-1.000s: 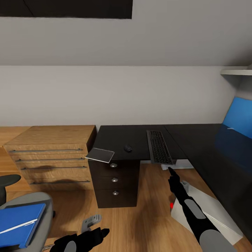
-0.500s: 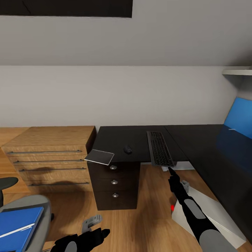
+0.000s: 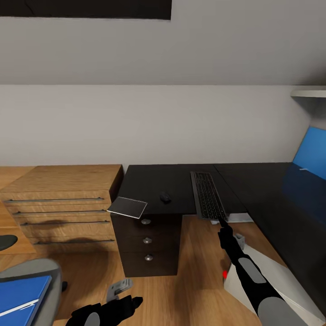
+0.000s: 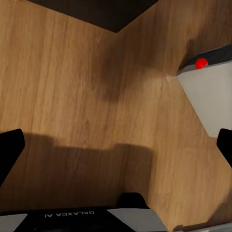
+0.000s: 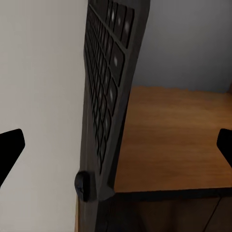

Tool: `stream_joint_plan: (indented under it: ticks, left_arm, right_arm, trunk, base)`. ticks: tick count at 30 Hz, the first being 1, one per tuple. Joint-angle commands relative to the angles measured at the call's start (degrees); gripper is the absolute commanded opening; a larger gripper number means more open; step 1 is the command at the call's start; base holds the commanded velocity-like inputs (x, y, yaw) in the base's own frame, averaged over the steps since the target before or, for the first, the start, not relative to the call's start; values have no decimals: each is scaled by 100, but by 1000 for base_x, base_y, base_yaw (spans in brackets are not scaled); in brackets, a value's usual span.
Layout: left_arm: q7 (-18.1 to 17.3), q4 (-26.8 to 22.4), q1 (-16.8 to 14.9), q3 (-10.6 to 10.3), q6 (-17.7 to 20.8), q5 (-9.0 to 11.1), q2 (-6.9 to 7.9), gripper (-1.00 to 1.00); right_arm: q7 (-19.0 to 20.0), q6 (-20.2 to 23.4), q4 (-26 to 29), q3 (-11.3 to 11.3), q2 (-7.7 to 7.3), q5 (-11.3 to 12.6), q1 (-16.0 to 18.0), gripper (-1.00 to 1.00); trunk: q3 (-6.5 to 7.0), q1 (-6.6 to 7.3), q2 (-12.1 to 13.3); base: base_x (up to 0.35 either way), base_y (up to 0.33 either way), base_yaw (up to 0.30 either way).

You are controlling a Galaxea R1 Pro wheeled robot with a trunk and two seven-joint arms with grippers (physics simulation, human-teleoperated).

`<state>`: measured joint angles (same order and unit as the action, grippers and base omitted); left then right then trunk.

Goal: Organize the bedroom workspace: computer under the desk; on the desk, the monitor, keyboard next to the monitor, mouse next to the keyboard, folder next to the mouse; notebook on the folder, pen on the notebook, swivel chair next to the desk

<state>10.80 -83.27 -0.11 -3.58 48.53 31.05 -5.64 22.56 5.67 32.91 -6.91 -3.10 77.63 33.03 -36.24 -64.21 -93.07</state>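
Observation:
The desk (image 3: 172, 181) has a glossy black top over a dark drawer unit (image 3: 147, 242). On it lie the keyboard (image 3: 207, 195), its near end past the front edge, and the small mouse (image 3: 165, 197). The grey notebook (image 3: 127, 207) overhangs the desk's left corner. My right gripper (image 3: 222, 222) is open right at the keyboard's near end, and the keyboard (image 5: 108, 96) looms close between its fingers. My left gripper (image 3: 132, 302) hangs open low over the floor. The blue folder (image 3: 20, 301), with a thin white pen (image 3: 17, 308) on it, lies on the swivel chair (image 3: 34, 270). The computer (image 3: 267, 280) sits on the floor, also seen as the computer (image 4: 210, 96).
A light wooden drawer cabinet (image 3: 63, 203) stands left of the desk. A blue upright panel (image 3: 312, 158) sits on the desk's right wing; I cannot tell what it is. A white shelf (image 3: 310, 93) juts out at upper right. Wooden floor (image 3: 194, 271) lies open between chair and computer.
The whole view has shifted, so the camera moved; the chair and folder slid further out at lower left. My right gripper tip now reaches the keyboard's near end.

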Motion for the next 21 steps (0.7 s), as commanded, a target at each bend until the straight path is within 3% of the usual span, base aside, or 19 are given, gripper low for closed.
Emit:
stream_joint_plan:
  ticks: [1,15,21]
  left_arm:
    - [57,-9,0,-2,15,62,0,100]
    - [62,-14,-2,-3,16,68,-2,100]
    - [59,-14,-3,-3,16,68,1,100]
  right_arm:
    - [21,57,-2,-20,2,62,3,100]
    - [12,48,-3,-15,1,59,2,100]
    - [12,48,-3,-12,-1,59,2,100]
  trunk:
    - [-4,0,-2]
    - [-238,-286,-524]
    - [-238,-286,-524]
  base:
    - [12,0,0]
    - [2,0,0]
    - [0,0,0]
